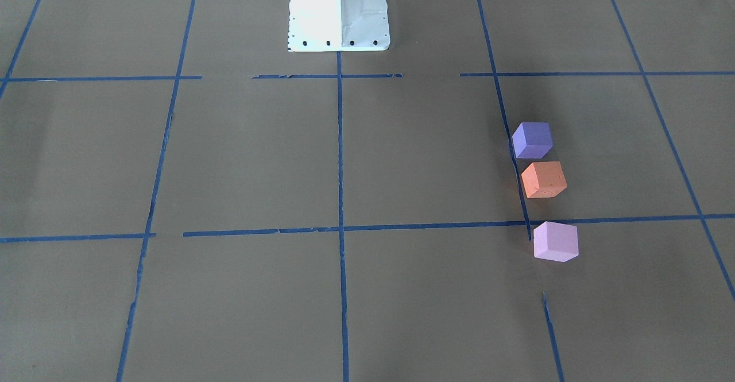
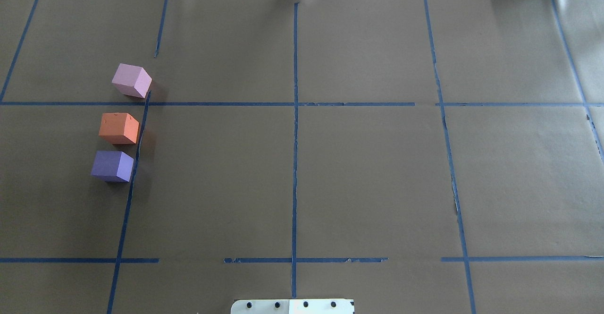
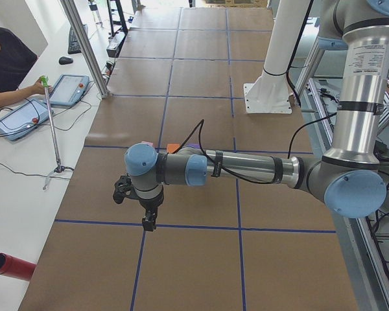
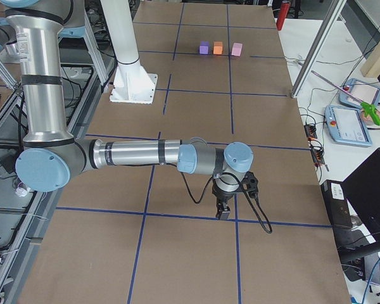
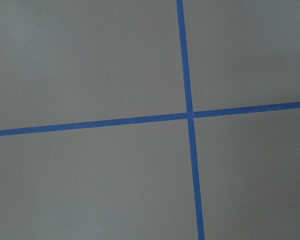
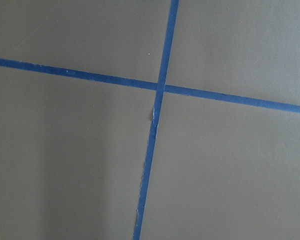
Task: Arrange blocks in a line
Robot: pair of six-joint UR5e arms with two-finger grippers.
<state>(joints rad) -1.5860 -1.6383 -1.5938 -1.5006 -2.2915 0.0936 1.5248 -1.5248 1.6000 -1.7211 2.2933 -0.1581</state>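
Observation:
Three cubes stand in a row on the robot's left side of the table. The blue-violet block is nearest the robot. The orange block is close beside it. The pale pink block is farthest, with a wider gap. All three show small in the exterior right view. My left gripper and right gripper hang over bare paper far from the blocks. I cannot tell whether either is open or shut. Both wrist views show only paper and tape.
Brown paper with a blue tape grid covers the table. The robot's white base stands at the robot's edge. An operator with tablets sits beside the table, and a red cylinder lies off the paper.

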